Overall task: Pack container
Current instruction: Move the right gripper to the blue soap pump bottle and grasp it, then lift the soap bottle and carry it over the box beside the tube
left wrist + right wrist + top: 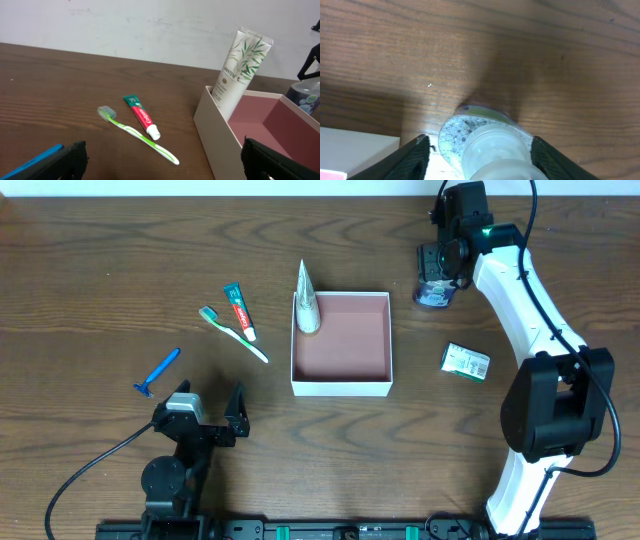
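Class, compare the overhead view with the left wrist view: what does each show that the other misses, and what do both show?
Only the overhead shows the green-and-white packet right of the container. Only the left wrist view shows the leaf print and lettering on the white tube. Both show the toothbrush, the toothpaste and the tube leaning in the container.

Dark wood-grain table [100, 260], matt white cardboard container [340, 388], glossy plastic toothpaste tube [239, 311]
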Robot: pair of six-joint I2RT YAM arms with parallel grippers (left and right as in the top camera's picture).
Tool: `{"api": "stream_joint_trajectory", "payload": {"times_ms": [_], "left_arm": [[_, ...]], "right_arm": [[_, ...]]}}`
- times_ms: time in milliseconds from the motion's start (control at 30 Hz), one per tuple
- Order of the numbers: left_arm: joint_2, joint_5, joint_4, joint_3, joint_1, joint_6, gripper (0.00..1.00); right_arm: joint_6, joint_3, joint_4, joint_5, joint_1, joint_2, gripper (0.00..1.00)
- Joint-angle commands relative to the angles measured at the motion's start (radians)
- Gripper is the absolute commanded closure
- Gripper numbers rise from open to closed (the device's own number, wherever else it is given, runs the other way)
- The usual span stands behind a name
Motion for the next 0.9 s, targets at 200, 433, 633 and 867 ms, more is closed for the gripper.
{"api": "stream_joint_trajectory", "payload": {"times_ms": [200,433,633,867], "left_arm": [[0.000,0.011,-0.035,-0.017,0.005,0.002,0.02],[0.000,0.011,-0.035,-0.017,0.005,0.002,0.02],[0.000,0.011,-0.035,-0.017,0.005,0.002,0.02],[0.000,0.011,-0.035,-0.017,0.005,0.002,0.02]], "right_arm": [[-0.004,0.005,0.002,-0.003,-0.016,0.003,0.60],[-0.004,0.005,0.000,-0.003,-0.016,0.003,0.80],[-0.004,0.005,-0.002,-0.003,-0.016,-0.005,0.89],[-0.003,0.006,-0.004,-0.005,-0.016,-0.105,0.92]]}}
